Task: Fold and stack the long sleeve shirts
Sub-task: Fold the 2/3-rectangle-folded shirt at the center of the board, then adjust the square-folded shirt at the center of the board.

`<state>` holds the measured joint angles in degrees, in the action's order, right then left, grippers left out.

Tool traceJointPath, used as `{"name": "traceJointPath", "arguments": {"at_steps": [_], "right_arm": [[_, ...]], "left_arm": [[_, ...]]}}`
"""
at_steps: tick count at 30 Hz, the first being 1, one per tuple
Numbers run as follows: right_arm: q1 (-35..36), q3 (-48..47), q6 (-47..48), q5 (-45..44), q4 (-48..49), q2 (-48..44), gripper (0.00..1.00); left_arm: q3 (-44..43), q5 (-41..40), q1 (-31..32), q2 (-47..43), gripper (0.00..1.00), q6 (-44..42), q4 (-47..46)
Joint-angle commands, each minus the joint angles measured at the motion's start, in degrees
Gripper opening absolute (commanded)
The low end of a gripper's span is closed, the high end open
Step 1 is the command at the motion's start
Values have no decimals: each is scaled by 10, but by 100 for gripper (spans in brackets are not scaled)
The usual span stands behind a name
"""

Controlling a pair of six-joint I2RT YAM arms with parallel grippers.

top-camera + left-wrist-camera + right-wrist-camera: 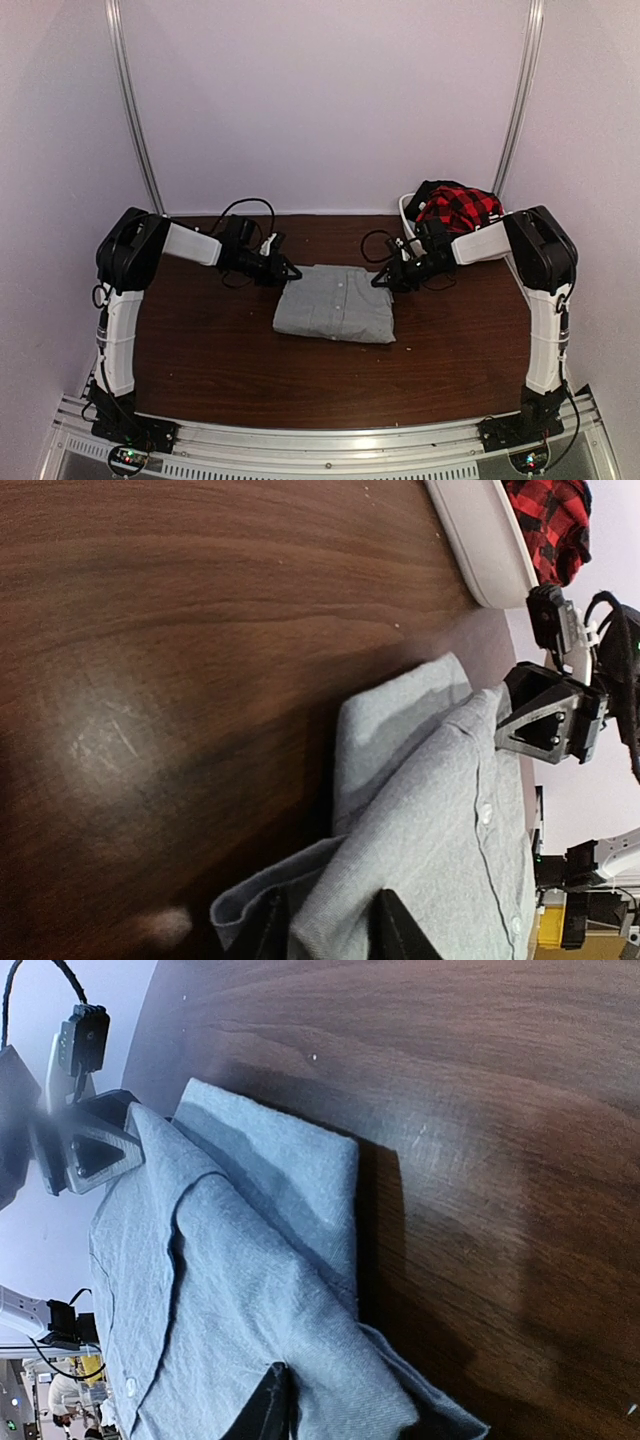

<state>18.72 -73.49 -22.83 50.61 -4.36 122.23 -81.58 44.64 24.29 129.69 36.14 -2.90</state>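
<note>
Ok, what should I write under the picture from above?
The left gripper and right gripper at the far corners of the folded grey shirt on a wooden table.

L white-and-black jointed arm [190,243] and R white-and-black jointed arm [482,243] each rise from a near-edge base, bend at a black elbow housing and slope inward & down. L black two-finger gripper [290,272] points right and R black two-finger gripper [380,281] points left, tips facing, apart. L fingers [264,932] stand parted; R wrist cam shows one finger [270,1410] only, gap unclear.
</note>
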Motion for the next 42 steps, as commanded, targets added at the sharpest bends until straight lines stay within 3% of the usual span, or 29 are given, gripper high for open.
{"name": "traceJointPath", "arguments": {"at_steps": [1,10,15,20,28,33,42], "right_arm": [[-10,-11,22,-64,-14,-10,30],[-10,-9,55,-181,-71,-60,33],[-8,23,70,-229,-82,-133,38],[9,80,70,-238,-73,-216,46],[108,142,39,-205,-38,-266,47],[152,161,13,-186,-3,-243,46],[156,225,12,-204,25,-202,45]], "left_arm": [[-16,-68,-7,6,34,-41,26],[-8,-149,-7,-16,38,-84,86],[21,-204,-7,-70,41,-94,88],[110,-199,-1,-172,47,-79,1],[239,-135,61,-288,48,-48,-108],[294,-125,110,-275,49,-27,-169],[352,-165,144,-220,47,-30,-212]]}}
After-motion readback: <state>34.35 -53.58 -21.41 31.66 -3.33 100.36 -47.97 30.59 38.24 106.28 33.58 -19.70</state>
